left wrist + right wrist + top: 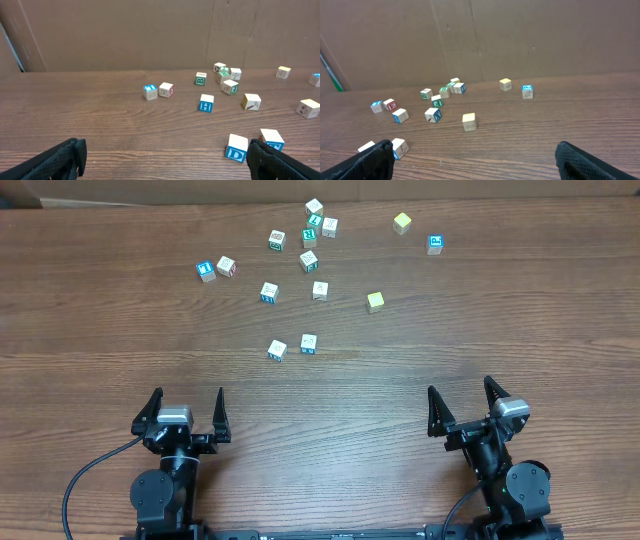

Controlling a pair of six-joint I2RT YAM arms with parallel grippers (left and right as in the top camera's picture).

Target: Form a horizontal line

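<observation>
Several small wooden alphabet cubes lie scattered over the far half of the wooden table (120, 330). No straight row of touching cubes shows. A loose cluster (316, 224) sits at the far middle. A blue cube (205, 270) and a reddish cube (227, 266) sit side by side at the left. Two cubes (277, 350) (308, 343) lie nearest the arms; the left wrist view shows them (236, 147) by the right finger. My left gripper (188, 402) (165, 160) is open and empty. My right gripper (461, 390) (475, 160) is open and empty.
Two pale yellow cubes (375, 301) (402, 223) and a blue-faced cube (435, 244) lie at the far right. A brown cardboard wall (150, 35) stands behind the table's far edge. Bare wood lies between the arms and the nearest cubes.
</observation>
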